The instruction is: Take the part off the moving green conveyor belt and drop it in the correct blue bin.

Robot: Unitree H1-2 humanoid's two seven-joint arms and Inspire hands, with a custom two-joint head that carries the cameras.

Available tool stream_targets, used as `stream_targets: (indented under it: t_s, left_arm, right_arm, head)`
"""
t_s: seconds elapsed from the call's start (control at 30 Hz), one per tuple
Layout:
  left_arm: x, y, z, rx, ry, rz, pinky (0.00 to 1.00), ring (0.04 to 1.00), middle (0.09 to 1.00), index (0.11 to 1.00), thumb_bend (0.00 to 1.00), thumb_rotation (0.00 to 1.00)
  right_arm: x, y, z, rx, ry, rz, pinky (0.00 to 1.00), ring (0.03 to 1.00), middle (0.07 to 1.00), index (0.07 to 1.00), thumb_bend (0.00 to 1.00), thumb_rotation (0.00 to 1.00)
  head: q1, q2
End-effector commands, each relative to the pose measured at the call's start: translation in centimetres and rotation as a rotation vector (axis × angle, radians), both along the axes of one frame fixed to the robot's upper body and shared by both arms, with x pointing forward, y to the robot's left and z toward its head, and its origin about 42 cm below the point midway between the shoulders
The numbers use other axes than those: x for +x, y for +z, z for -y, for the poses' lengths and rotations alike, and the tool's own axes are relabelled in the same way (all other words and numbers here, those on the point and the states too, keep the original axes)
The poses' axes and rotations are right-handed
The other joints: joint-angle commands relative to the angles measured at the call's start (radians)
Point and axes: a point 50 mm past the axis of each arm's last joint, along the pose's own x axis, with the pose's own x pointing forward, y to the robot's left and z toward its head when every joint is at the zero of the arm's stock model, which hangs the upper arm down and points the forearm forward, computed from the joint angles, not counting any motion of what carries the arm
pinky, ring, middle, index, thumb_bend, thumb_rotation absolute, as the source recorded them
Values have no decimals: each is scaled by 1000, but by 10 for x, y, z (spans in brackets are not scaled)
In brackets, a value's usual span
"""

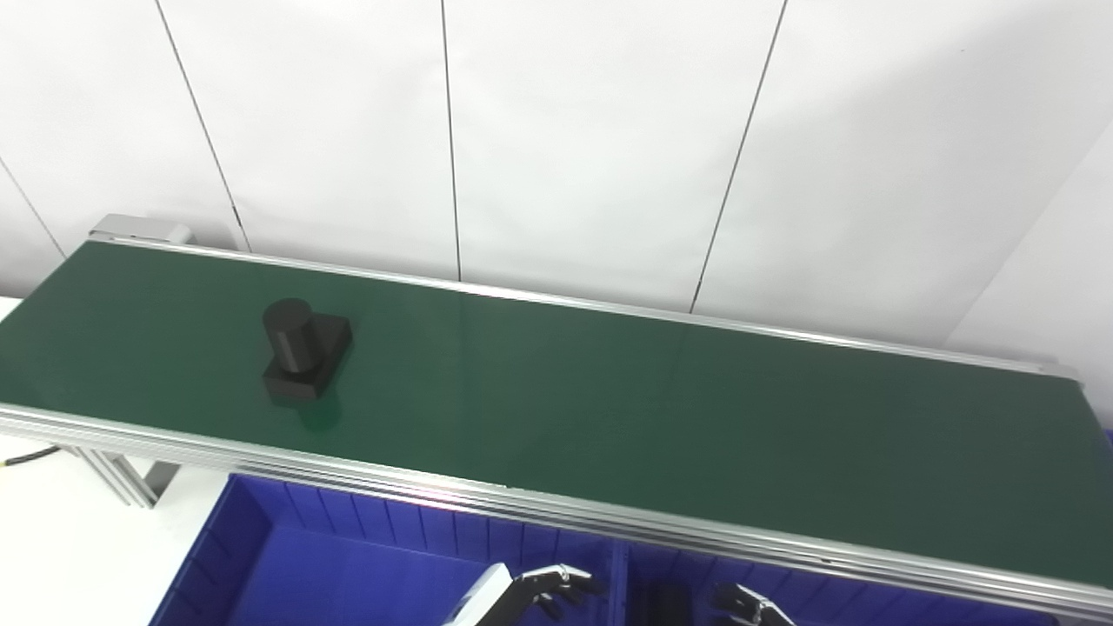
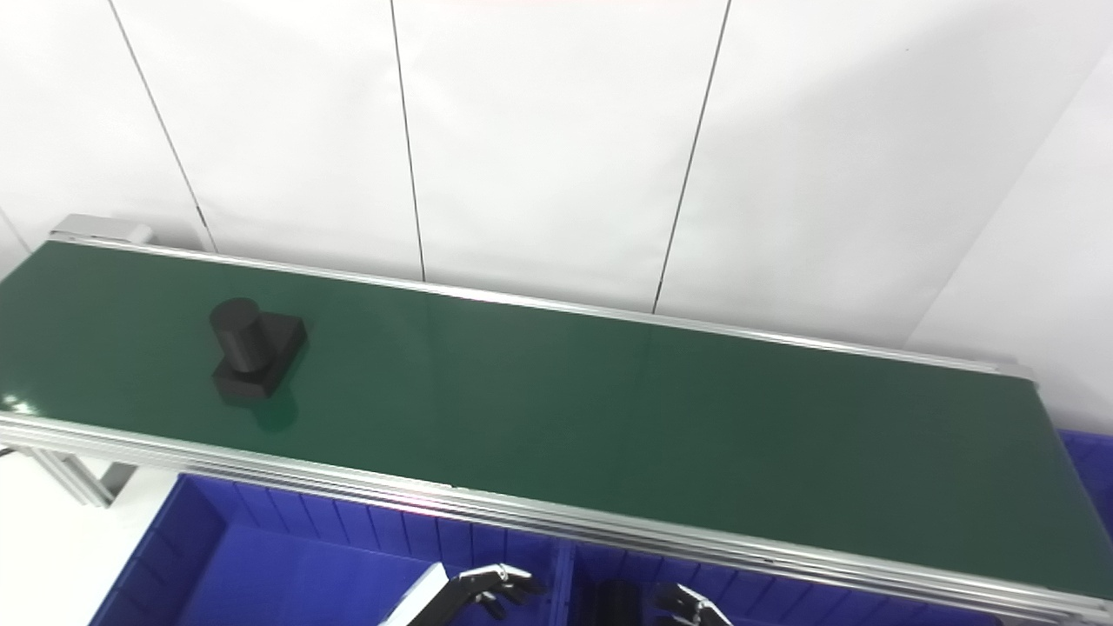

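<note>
The left hand (image 1: pixel 556 584) hangs low at the bottom edge of the view, just over the blue bins, its fingers spread and curled a little with nothing between them. The right hand (image 1: pixel 746 604) sits beside it, also at the bottom edge; only its fingertips show, parted and empty as far as can be seen, though most of the hand is cut off. Both hands are below the near rail of the belt, not over it.

Under them lie two bins set side by side against the belt's near edge: the left bin (image 1: pixel 261 556), whose visible floor is bare, and the right bin (image 1: pixel 835 600), where a dark shape (image 1: pixel 669 602) near the dividing wall may be a part already dropped, too cropped to be sure.

Beyond the near rail runs the green belt (image 1: pixel 609 409), stretching from the far left corner to the right edge. The part (image 1: pixel 304 350), a black block with an upright round post, stands toward the left end, nearer the front rail than the back, well apart from both hands.

The risks, as I judge them, come from timing and shape. The belt moves, so a reach aimed where the part stands now would probably close on bare belt. Coming up from below, a hand could catch the rail. A sideways knock on the tall post could tip the part or nudge it off the front edge. Fingers closing on the smooth round post alone may let it twist or slip. Nothing visible marks which bin is correct, so a wrong drop is possible.
</note>
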Motion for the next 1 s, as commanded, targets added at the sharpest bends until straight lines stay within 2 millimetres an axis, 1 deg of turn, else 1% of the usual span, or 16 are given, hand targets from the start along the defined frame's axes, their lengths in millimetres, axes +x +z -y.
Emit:
stream_targets:
  t_s: [0.0, 0.2, 0.3, 0.43, 0.5, 0.63, 0.73, 0.9, 0.97]
  left_arm:
    - [14, 13, 6, -46, -5, 71, 594, 708, 770, 727, 1000, 98]
    - [13, 14, 7, -56, -6, 67, 607, 716, 773, 726, 1000, 96]
    - [14, 13, 9, -59, -7, 60, 615, 721, 774, 728, 1000, 95]
    - [16, 12, 11, -55, -9, 63, 610, 719, 772, 726, 1000, 97]
    - [17, 12, 12, -54, -8, 61, 605, 716, 772, 726, 1000, 94]
    - [19, 11, 15, -59, -7, 52, 605, 718, 773, 724, 1000, 81]
    - [21, 9, 16, -54, -4, 49, 606, 718, 771, 724, 1000, 80]
    - [24, 6, 18, -35, -4, 53, 591, 711, 770, 725, 1000, 98]
    - [25, 5, 19, -32, -3, 55, 585, 707, 768, 724, 1000, 105]
  right_arm:
    - [7, 9, -1, 12, 15, 74, 661, 733, 779, 773, 1000, 260]
    - [8, 10, 0, 9, 18, 78, 657, 725, 775, 772, 1000, 261]
    - [11, 17, -1, 19, 26, 106, 653, 724, 771, 768, 1000, 276]
    - [18, 34, -3, 70, 50, 171, 661, 720, 770, 770, 1000, 279]
    - [23, 49, -5, 102, 68, 228, 683, 736, 779, 776, 1000, 296]
    - [32, 72, -7, 136, 94, 320, 693, 747, 789, 784, 1000, 321]
    - [46, 94, -11, 181, 123, 409, 690, 749, 788, 784, 1000, 317]
    - [70, 121, -18, 248, 163, 521, 700, 748, 787, 792, 1000, 310]
    - [78, 127, -21, 264, 172, 548, 698, 742, 786, 794, 1000, 311]
  head:
    - [-1, 2]
    - [-5, -3]
    - [-6, -9]
    - [-4, -14]
    - [-3, -17]
    - [-2, -24]
    - [3, -33]
    - [13, -44]
    - [15, -46]
